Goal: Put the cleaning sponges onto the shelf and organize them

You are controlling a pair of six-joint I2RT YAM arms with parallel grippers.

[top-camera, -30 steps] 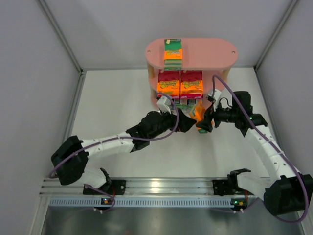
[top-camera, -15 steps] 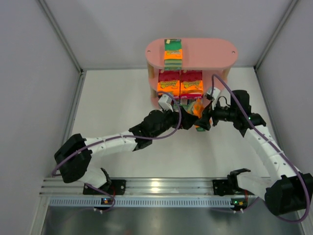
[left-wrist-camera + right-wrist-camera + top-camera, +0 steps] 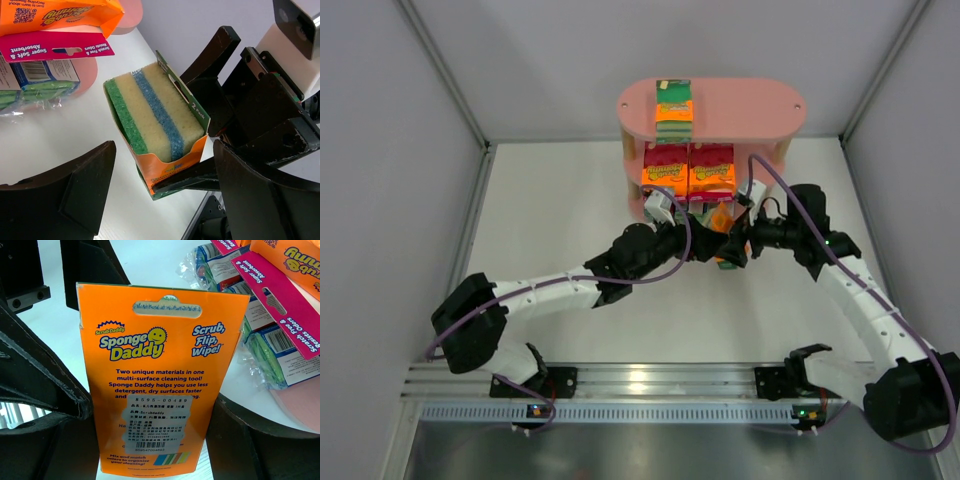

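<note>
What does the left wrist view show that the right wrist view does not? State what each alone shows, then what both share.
Left wrist only: the held sponge pack's open side, with green, cream and blue layers, and the right end effector gripping it. Right wrist only: that pack's orange printed back, reading Sponge Daddy, with a white label. Both: the same pack, a magenta-and-orange pack, the clear-wrapped blue-and-green sponges and the pink shelf board.

An orange Sponge Daddy pack point(image 3: 160, 375) is clamped upright by the right gripper point(image 3: 728, 245). Beyond its fingers, the pink shelf point(image 3: 750, 105) holds orange-and-magenta packs point(image 3: 665, 170), blue-and-green wrapped packs point(image 3: 260, 347) lowest and a green-and-orange pack point(image 3: 674, 110) on top.
</note>
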